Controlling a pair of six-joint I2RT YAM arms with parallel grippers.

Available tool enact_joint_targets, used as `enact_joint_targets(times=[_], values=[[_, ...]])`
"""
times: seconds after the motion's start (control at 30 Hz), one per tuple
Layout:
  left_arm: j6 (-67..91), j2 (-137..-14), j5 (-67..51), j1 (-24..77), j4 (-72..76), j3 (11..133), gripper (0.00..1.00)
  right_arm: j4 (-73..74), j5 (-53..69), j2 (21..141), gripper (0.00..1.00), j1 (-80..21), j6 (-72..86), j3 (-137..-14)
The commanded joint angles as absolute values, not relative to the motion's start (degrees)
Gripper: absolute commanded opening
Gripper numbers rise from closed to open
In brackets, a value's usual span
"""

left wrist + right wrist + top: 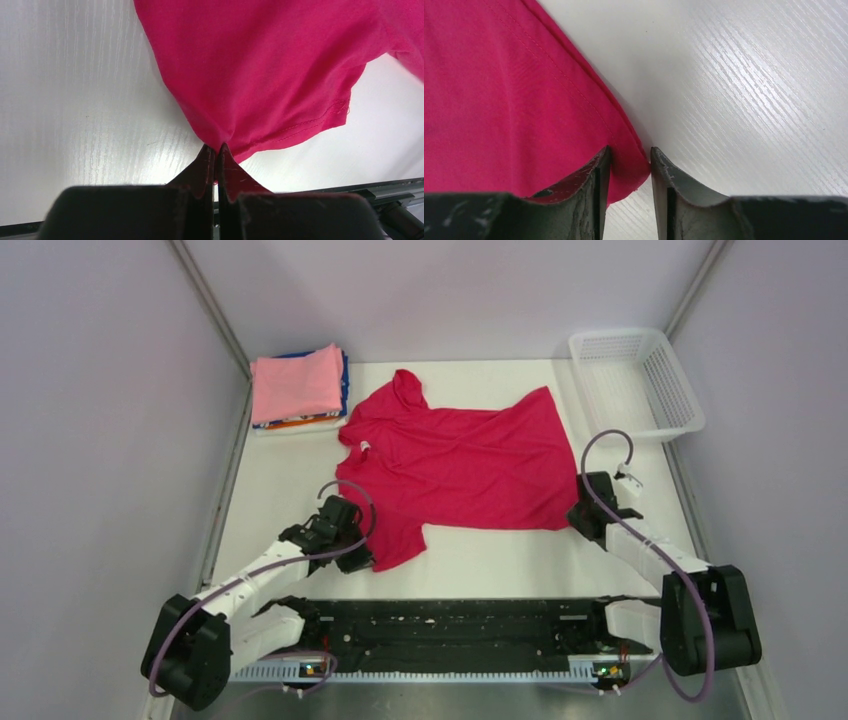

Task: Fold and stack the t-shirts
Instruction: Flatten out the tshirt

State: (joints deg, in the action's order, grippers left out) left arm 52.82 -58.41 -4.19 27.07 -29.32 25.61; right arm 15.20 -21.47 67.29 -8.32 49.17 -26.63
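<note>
Top view, 12 o'clock taken as the far wall. The crimson-red cloth t-shirt (460, 460) (260, 60) (499, 90) lies spread open at the centre of the white table (500, 560) (75, 100) (749, 75), collar toward 10 o'clock and hem toward 3 o'clock, with some creasing across the body. The left gripper (365, 562) (216, 147) sits at the shirt's 7 o'clock. Its jaws are pressed together and pinch the edge of the near sleeve, and the cloth puckers where it enters them. The right gripper (578, 520) (629, 152) sits at the shirt's 4 o'clock, at the near hem corner. Its jaws stand narrowly apart with the stitched corner lying between them; the gap is plainly wider than the cloth, so no clamp is recorded. At the table's 11 o'clock a stack of folded t-shirts (298, 390) rests against the left wall, with a light pink folded shirt (295, 378) on top and blue, orange and white edges beneath. At 2 o'clock stands a white plastic mesh basket (668, 375), apart from the red shirt.
</note>
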Motion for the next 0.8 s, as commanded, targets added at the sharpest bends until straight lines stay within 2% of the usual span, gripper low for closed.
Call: enact_joint_targets(times=[0.0,0.17,0.23,0.47,0.77], values=[[53.3,-57.7,-2.7,27.3,-29.6,27.0,0.0,15.1,-19.1,69.4,0.33,-7.8,48.8,-26.2],[53.4,-57.9,-3.3,27.3,-28.7,27.0,0.0,14.9,-18.3,69.6,0.12,-7.8,47.7,-26.4],[53.2,-57.4,-3.0,27.3,-28.9,27.3,0.0,15.1,-17.9,69.1,0.0,-7.8,47.2,-26.7],[49.9,-51.0,5.2,27.3,-31.7,37.1,0.0,18.5,-14.7,61.1,0.0,-7.8,44.2,-31.5],[37.9,-45.8,14.5,27.3,-31.0,61.5,0.0,28.1,-12.4,44.4,0.0,-7.8,39.7,-47.9]])
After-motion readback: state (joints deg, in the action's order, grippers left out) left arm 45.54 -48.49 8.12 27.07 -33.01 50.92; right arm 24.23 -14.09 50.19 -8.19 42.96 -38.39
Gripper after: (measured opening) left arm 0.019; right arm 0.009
